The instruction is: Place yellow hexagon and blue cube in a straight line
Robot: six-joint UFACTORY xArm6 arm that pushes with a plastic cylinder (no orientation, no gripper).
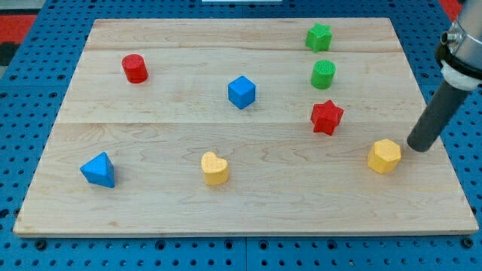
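The yellow hexagon (384,156) lies on the wooden board (151,218) near the view's right edge, lower half. The blue cube (242,92) sits near the board's middle, upper half, far to the left of and above the hexagon. My tip (418,146) is the lower end of the dark rod that comes down from the view's upper right. It stands just to the right of the yellow hexagon, a small gap apart from it.
A red star (327,117) lies up and left of the hexagon. A green cylinder (323,74) and a green star (318,37) sit above it. A yellow heart (215,168), a blue triangular block (99,169) and a red cylinder (135,68) lie to the left.
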